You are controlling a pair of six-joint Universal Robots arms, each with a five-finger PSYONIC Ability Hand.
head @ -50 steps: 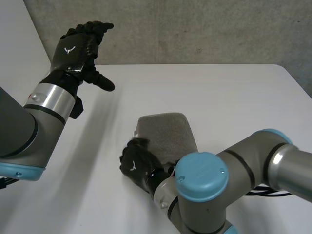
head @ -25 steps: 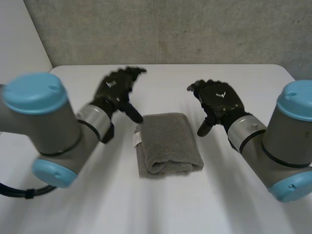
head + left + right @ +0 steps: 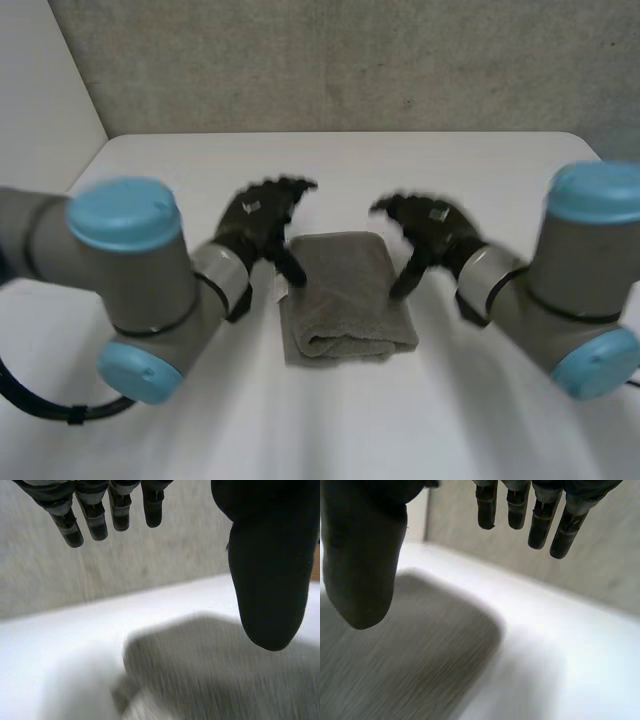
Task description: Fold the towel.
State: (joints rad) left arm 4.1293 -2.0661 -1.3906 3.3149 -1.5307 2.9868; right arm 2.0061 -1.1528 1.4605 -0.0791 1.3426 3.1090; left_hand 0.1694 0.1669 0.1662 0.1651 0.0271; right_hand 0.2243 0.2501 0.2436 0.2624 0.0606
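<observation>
A grey towel [image 3: 345, 295] lies folded into a thick rectangle in the middle of the white table [image 3: 330, 160]. My left hand [image 3: 262, 220] hovers at the towel's far left corner, fingers straight and spread, holding nothing. My right hand [image 3: 430, 228] hovers at its far right corner, also open and empty. In the left wrist view the towel [image 3: 220, 675] lies under the thumb [image 3: 267, 565] with the fingers [image 3: 95, 515] apart from it. The right wrist view has the towel [image 3: 405, 660] below the thumb [image 3: 362, 555], the fingers [image 3: 540, 515] spread wide.
A grey wall [image 3: 340, 60] rises behind the table's far edge. Bare white tabletop lies all round the towel, with both arms reaching in from the near corners.
My left hand has dropped closer to the towel's far left corner. A second ago the right hand was at the towel's near left edge; it has since swung over to the right side.
</observation>
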